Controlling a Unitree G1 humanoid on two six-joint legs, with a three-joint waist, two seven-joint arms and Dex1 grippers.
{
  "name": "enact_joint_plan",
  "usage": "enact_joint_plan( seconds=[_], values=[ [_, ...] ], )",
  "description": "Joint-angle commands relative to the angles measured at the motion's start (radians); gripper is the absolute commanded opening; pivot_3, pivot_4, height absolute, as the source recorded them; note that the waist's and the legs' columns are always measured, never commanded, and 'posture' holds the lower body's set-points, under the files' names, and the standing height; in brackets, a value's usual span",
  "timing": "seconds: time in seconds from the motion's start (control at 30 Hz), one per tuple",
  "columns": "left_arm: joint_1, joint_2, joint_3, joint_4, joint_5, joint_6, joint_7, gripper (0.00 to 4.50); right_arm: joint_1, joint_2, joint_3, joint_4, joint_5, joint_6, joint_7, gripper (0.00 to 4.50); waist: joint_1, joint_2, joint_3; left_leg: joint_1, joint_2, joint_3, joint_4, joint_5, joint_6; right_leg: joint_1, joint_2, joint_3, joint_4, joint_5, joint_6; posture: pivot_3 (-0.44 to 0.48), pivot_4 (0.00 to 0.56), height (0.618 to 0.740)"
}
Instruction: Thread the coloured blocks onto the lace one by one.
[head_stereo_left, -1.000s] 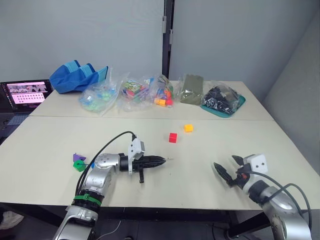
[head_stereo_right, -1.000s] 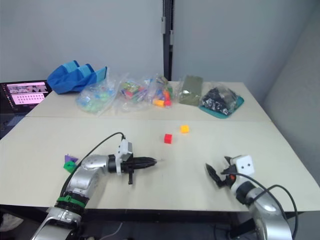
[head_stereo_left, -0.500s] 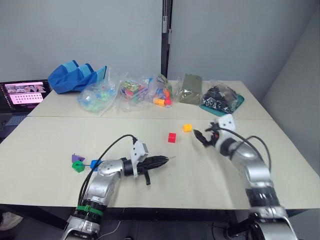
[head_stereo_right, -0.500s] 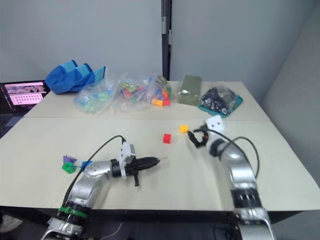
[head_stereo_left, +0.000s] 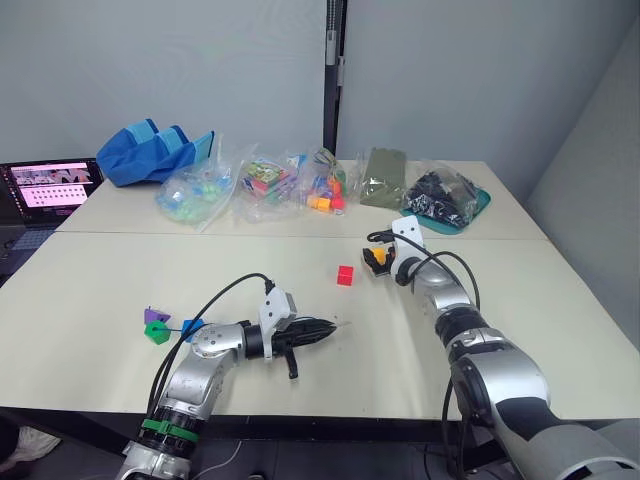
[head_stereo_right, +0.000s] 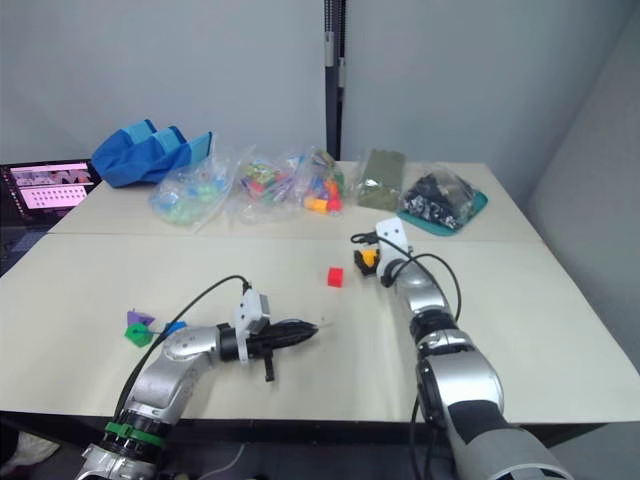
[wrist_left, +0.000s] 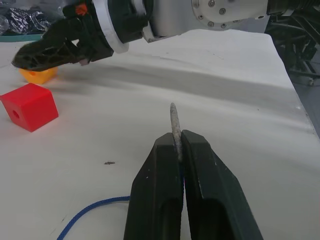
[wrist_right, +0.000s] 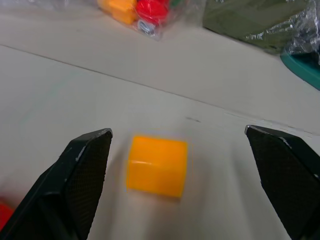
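Observation:
My left gripper (head_stereo_left: 328, 327) lies low over the table's front middle, shut on the lace's pale stiff tip (wrist_left: 174, 119). The dark-blue lace (wrist_left: 90, 212) trails back under it. The red block (head_stereo_left: 345, 275) sits a little beyond it. Further right, the orange-yellow block (wrist_right: 156, 165) rests on the table between the spread fingers of my open right gripper (wrist_right: 177, 131), untouched by either finger (wrist_right: 80, 180). At the left, the green block (head_stereo_left: 157, 332), purple piece (head_stereo_left: 156, 315) and blue block (head_stereo_left: 190, 326) lie together by the lace.
Along the back stand clear bags of mixed toys (head_stereo_left: 265, 185), a blue cloth bag (head_stereo_left: 155, 152), an olive pouch (head_stereo_left: 382, 178) and a teal tray (head_stereo_left: 478, 208) with a black bag. A laptop (head_stereo_left: 50, 185) sits at the far left.
My right arm has swung from the table's front right edge up and left to the orange-yellow block, and now straddles it. The left gripper has kept its hold on the lace tip, nearly still.

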Motion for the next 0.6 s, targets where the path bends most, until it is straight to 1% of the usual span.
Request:
enact_joint_plan(
  seconds=[0.03, 0.13, 0.2, 0.23, 0.33, 0.37, 0.6],
  values=[
    [0.007, 0.009, 0.008, -0.056, -0.020, 0.010, 0.015, 0.00, -0.032, 0.021, -0.016, 0.042, -0.011, -0.043, -0.002, 4.25, -0.002, 0.000, 0.000, 0.000, 0.000, 0.000, 0.000, 0.000, 0.000, 0.000, 0.000, 0.000, 0.000, 0.000, 0.000, 0.000, 0.150, 0.740],
    [0.004, 0.014, 0.009, -0.058, -0.019, 0.014, 0.020, 0.00, -0.032, 0.029, -0.032, 0.060, -0.007, -0.053, 0.008, 3.32, -0.005, 0.001, 0.000, 0.000, 0.000, 0.000, 0.000, 0.000, 0.000, 0.000, 0.000, 0.000, 0.001, 0.000, 0.000, 0.000, 0.150, 0.740],
    [0.000, 0.018, 0.007, -0.055, -0.015, 0.014, 0.020, 0.00, -0.031, 0.029, -0.035, 0.068, -0.014, -0.058, 0.009, 2.50, -0.004, 0.001, 0.000, 0.000, 0.000, 0.000, 0.000, 0.000, 0.000, 0.000, 0.000, 0.000, 0.001, 0.000, 0.000, 0.000, 0.150, 0.740],
    [-0.003, 0.018, 0.006, -0.053, -0.014, 0.014, 0.021, 0.00, -0.030, 0.028, -0.037, 0.069, -0.017, -0.060, 0.009, 2.27, -0.004, 0.001, 0.000, 0.000, 0.000, 0.000, 0.000, 0.000, 0.000, 0.000, 0.000, 0.000, 0.001, 0.000, 0.000, 0.000, 0.150, 0.740],
    [-0.009, 0.017, 0.002, -0.048, -0.013, 0.013, 0.024, 0.00, -0.029, 0.025, -0.047, 0.069, -0.019, -0.072, 0.013, 1.27, -0.004, 0.001, 0.000, 0.000, 0.000, 0.000, 0.000, 0.000, 0.000, 0.000, 0.000, 0.000, 0.000, 0.000, 0.000, 0.000, 0.150, 0.740],
    [-0.010, 0.016, 0.001, -0.045, -0.012, 0.011, 0.023, 0.00, -0.029, 0.023, -0.049, 0.068, -0.019, -0.074, 0.016, 1.16, -0.004, 0.001, 0.000, 0.000, 0.000, 0.000, 0.000, 0.000, 0.000, 0.000, 0.000, 0.000, 0.000, 0.000, 0.000, 0.000, 0.150, 0.740],
    [-0.014, 0.001, -0.016, -0.038, -0.012, 0.009, 0.021, 0.00, 0.018, 0.005, -0.070, 0.006, 0.007, -0.096, 0.064, 1.17, -0.004, 0.001, 0.001, 0.000, 0.000, 0.000, 0.000, 0.000, 0.000, 0.000, 0.000, 0.000, 0.000, 0.000, 0.000, 0.000, 0.150, 0.740]
  ],
)
